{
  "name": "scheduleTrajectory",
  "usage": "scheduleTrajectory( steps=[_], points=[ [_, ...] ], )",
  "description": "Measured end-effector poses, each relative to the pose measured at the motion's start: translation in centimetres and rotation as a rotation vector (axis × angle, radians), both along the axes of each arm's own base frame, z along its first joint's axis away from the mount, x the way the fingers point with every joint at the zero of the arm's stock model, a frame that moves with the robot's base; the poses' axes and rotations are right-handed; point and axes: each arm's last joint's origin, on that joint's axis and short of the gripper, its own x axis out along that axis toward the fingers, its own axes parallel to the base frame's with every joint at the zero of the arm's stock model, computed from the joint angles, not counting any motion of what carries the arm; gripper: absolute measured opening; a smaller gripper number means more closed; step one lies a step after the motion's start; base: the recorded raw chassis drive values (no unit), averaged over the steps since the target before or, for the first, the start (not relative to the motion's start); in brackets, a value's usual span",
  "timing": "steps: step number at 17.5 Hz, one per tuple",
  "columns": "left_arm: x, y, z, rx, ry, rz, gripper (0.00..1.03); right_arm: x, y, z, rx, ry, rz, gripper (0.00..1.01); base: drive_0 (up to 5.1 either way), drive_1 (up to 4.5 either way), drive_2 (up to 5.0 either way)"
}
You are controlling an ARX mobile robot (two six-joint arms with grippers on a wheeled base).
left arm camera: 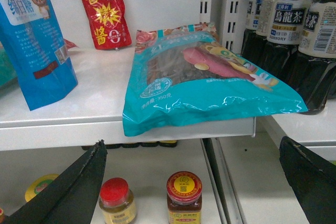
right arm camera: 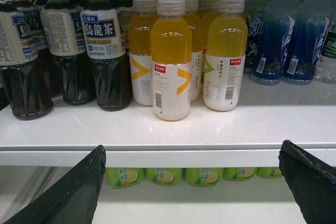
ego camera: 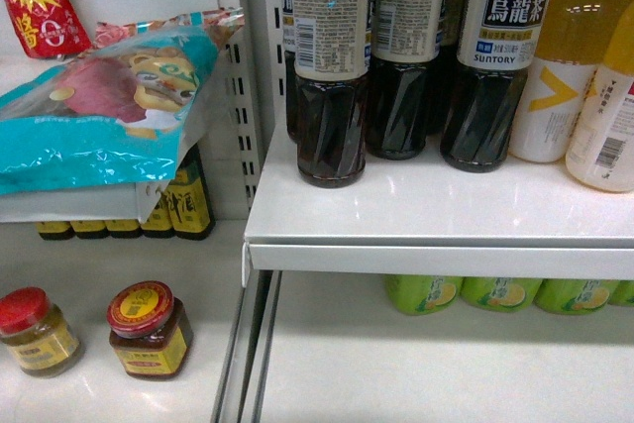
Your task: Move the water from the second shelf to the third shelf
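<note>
Black gripper fingers, seen only from the wrist cameras

The left gripper [left arm camera: 191, 182] showed two matte black fingers [left arm camera: 73, 192], broad and tapering to blunt, slightly worn tips. The right gripper [right arm camera: 191, 182] looked alike: dark, flat-sided fingers [right arm camera: 71, 195] with plain surfaces, no markings, screws or cables visible. The head view showed none of the robot.

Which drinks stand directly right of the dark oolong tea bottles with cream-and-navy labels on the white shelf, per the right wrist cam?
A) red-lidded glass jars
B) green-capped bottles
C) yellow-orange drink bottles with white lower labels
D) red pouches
C: in the right wrist view the yellow-orange drink bottles with white lower labels stand immediately right of the dark oolong tea bottles on the same white shelf.
</note>
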Motion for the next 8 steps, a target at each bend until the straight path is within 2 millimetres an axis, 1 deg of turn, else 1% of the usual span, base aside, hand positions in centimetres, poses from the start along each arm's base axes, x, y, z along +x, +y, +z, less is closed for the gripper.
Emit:
scheduleTrajectory(
  steps=[8],
  points=[
    [0.00,0.00,0.00,0.000,0.000,0.000,0.98,0.00,0.00,0.00,0.000,0.000,0.000,0.98,0.0,0.00,0.0]
  ],
)
